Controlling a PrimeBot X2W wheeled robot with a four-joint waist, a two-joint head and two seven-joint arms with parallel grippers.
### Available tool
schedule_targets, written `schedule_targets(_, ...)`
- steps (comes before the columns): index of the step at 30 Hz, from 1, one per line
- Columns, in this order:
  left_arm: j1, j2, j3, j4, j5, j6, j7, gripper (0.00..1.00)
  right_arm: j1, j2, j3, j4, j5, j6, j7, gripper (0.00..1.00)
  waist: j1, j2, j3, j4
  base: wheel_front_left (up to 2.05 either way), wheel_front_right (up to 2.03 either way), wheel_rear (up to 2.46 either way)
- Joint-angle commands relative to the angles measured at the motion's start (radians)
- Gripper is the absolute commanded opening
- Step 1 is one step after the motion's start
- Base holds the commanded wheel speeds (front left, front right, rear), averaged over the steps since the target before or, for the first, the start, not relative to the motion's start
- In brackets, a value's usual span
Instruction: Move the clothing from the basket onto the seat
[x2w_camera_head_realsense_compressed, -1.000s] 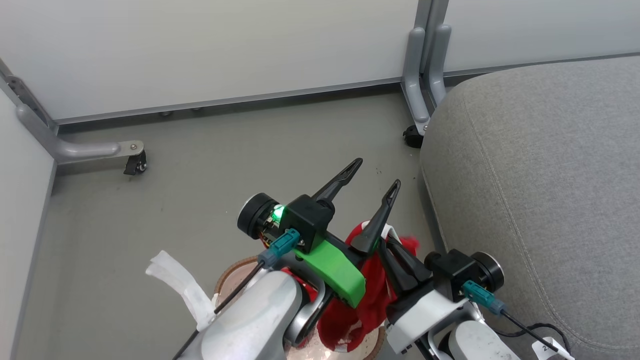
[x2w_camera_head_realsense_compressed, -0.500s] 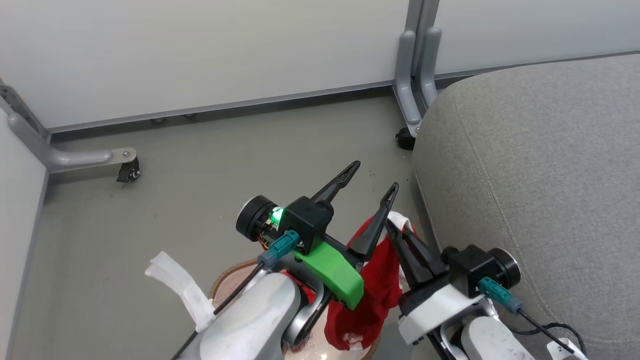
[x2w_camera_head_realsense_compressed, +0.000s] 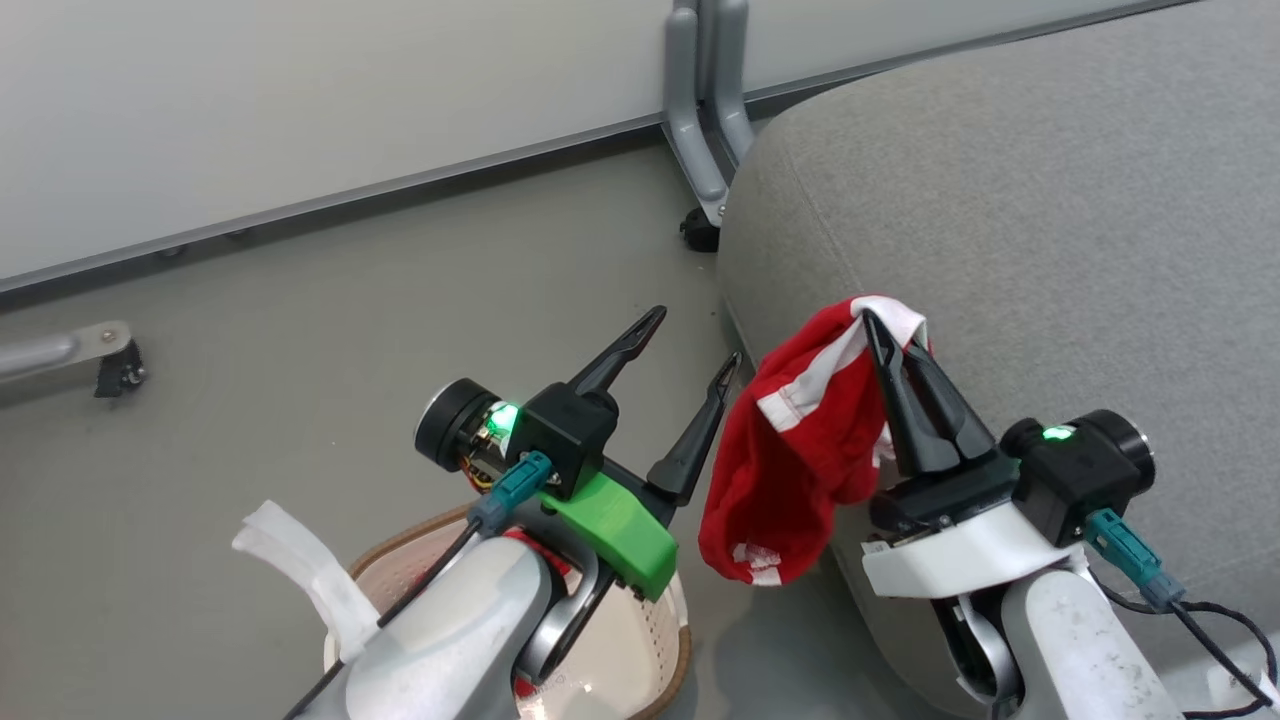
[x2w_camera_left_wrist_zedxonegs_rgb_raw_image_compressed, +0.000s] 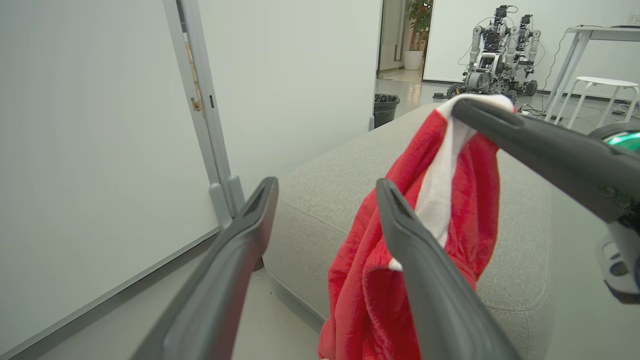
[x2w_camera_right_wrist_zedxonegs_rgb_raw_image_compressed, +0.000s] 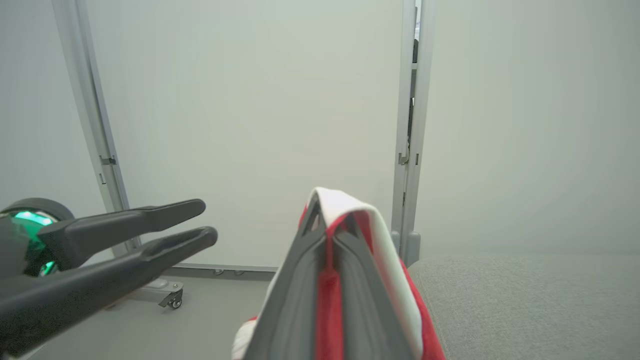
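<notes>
Basket (x2w_camera_head_realsense_compressed: 640, 645), cream perforated plastic, at 7 o'clock under my left arm. Left gripper (x2w_camera_head_realsense_compressed: 695, 337) spread wide, empty. Red garment (x2w_camera_head_realsense_compressed: 800, 450) hangs limp at centre; I hold its white hem in the right gripper (x2w_camera_head_realsense_compressed: 885, 345), fingers closed tight. Risk: soft plush slides from that thin pinch onto the floor (x2w_camera_head_realsense_compressed: 350, 300), short of the grey woven seat (x2w_camera_head_realsense_compressed: 1050, 250), 2 o'clock.

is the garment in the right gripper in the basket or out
Out: the red garment hangs from the shut right gripper, clear of the basket, beside the seat.
</notes>
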Motion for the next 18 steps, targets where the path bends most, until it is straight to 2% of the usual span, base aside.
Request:
schedule_targets(1, -0.016, 0.016, 0.003, -0.005, 0.007, 0.004, 0.002, 1.0, -0.008, -0.001, -0.014, -0.02, -0.007, 0.0, -0.003, 0.0, 0.0, 0.0, 0.058, -0.101, 0.0, 0.0, 0.0)
schedule_targets(11, 0.024, 0.09, 0.003, -0.045, 0.016, 0.011, 0.016, 1.0, 0.002, 0.0, -0.071, -0.117, -0.021, 0.0, -0.003, 0.0, 0.0, 0.0, 0.125, -0.264, 0.0, 0.0, 0.0)
schedule_targets(18, 0.008, 0.139, -0.003, -0.1, 0.033, 0.009, 0.041, 1.0, -0.069, 0.0, -0.096, -0.132, 0.007, 0.0, -0.003, 0.0, 0.0, 0.0, 0.213, -0.294, 0.0, 0.0, 0.0)
